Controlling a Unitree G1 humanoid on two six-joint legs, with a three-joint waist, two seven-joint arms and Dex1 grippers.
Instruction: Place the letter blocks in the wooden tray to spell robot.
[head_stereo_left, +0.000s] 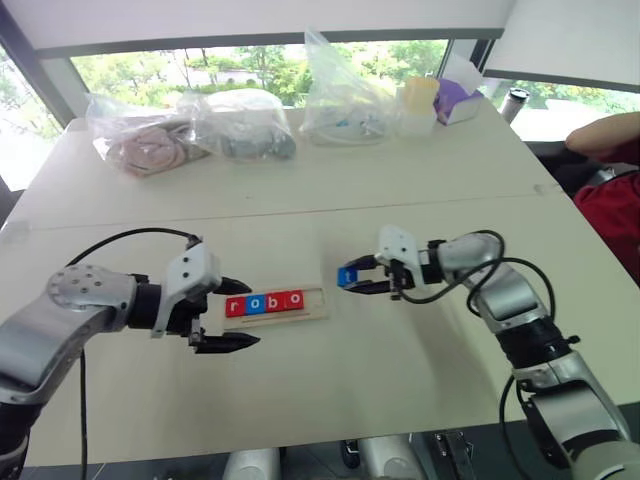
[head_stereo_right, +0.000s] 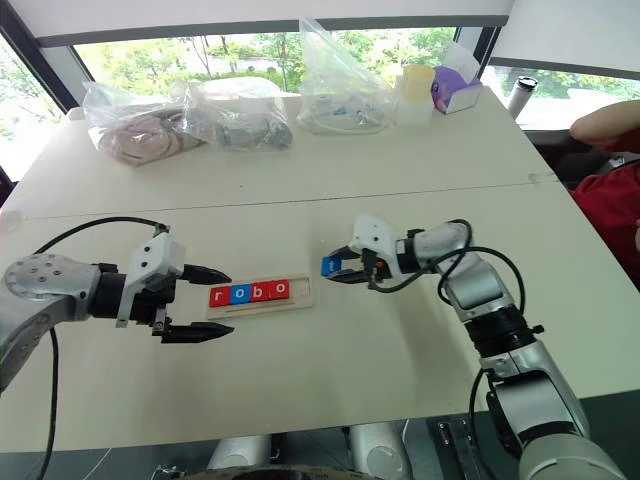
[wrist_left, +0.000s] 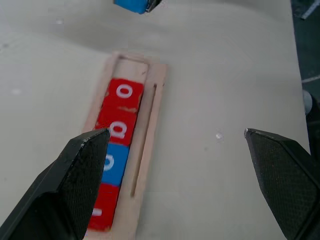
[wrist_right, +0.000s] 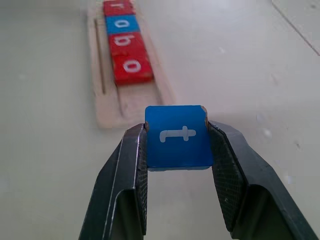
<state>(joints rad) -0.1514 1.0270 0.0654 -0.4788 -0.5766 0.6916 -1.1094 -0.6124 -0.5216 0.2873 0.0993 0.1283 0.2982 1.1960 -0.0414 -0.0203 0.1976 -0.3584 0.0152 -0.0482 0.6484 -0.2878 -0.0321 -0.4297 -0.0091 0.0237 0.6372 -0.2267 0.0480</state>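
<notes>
Pinching the blue t block between right jaws, near wooden tray, left jaws spread.

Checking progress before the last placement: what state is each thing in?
wooden tray: four slots filled, right end slot empty
r, o, b, o blocks: seated in the tray
blue t block: held off the table
right gripper: shut on the t block
left gripper: open, empty
</notes>
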